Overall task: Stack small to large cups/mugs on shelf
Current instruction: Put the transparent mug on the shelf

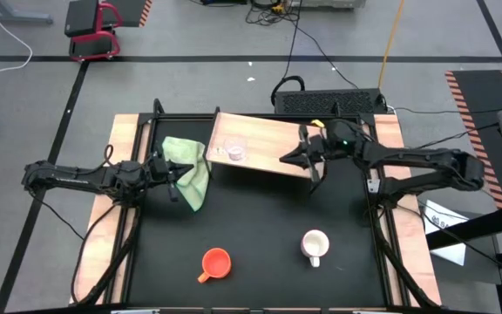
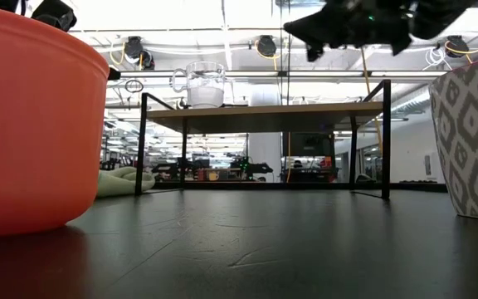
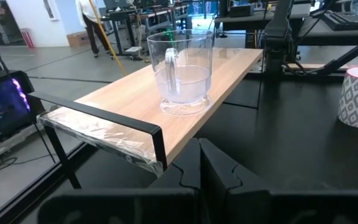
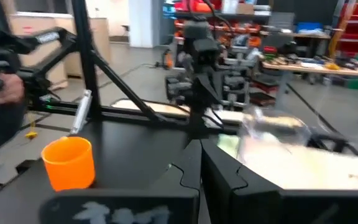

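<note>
The small clear glass cup (image 1: 234, 150) stands upright on the left part of the wooden shelf (image 1: 273, 138); it also shows in the left wrist view (image 3: 182, 74) and the low view (image 2: 204, 85). The orange mug (image 1: 216, 263) and the white patterned mug (image 1: 315, 246) stand on the black tabletop near its front edge. My left gripper (image 1: 177, 176) is shut and empty, low beside the green cloth (image 1: 190, 164), left of the shelf. My right gripper (image 1: 306, 159) is shut and empty, above the shelf's right end, and shows high in the low view (image 2: 347, 29).
The green cloth lies crumpled on the table at the shelf's left end. The shelf stands on thin dark legs (image 2: 142, 141) with open space beneath. Black tabletop lies bare between the shelf and the two mugs. Pale wooden strips (image 1: 103, 235) run along both table sides.
</note>
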### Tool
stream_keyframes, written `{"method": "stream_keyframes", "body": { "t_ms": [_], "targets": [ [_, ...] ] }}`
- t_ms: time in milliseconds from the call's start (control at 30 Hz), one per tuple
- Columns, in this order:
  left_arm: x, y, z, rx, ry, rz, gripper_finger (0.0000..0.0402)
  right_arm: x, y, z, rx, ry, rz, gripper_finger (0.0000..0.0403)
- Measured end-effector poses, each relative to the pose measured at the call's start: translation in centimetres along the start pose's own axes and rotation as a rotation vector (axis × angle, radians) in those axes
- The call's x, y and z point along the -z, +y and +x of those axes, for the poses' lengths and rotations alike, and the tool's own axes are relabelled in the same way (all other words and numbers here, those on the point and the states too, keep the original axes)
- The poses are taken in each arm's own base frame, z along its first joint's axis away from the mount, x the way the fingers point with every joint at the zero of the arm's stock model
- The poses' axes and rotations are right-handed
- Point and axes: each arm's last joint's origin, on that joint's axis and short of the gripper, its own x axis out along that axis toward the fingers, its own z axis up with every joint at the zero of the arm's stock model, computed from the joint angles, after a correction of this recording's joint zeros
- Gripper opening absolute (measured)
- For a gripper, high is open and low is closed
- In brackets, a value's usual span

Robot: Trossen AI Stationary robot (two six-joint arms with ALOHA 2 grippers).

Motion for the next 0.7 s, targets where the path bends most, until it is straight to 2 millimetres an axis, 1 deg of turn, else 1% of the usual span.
{"method": "stream_keyframes", "body": {
  "t_ms": [133, 233, 600, 700],
  "targets": [
    [0.0, 0.0, 0.0, 0.000, 0.002, 0.004, 0.0000, -1.3, -1.0, 1.7, -0.027, -0.007, -0.007, 0.0000],
    [0.0, 0.0, 0.0, 0.000, 0.003, 0.005, 0.0000, -1.6, -1.7, 2.8, -0.050, 0.009, 0.001, 0.0000],
    [0.1, -0.1, 0.0, 0.018, 0.007, 0.008, 0.0000, -1.0, -3.6, 6.2, -0.108, 0.040, 0.033, 0.0000],
    [0.1, -0.1, 0.0, 0.018, 0.006, 0.010, 0.0000, -1.5, -4.1, 7.1, -0.121, 0.070, 0.037, 0.0000]
  ]
}}
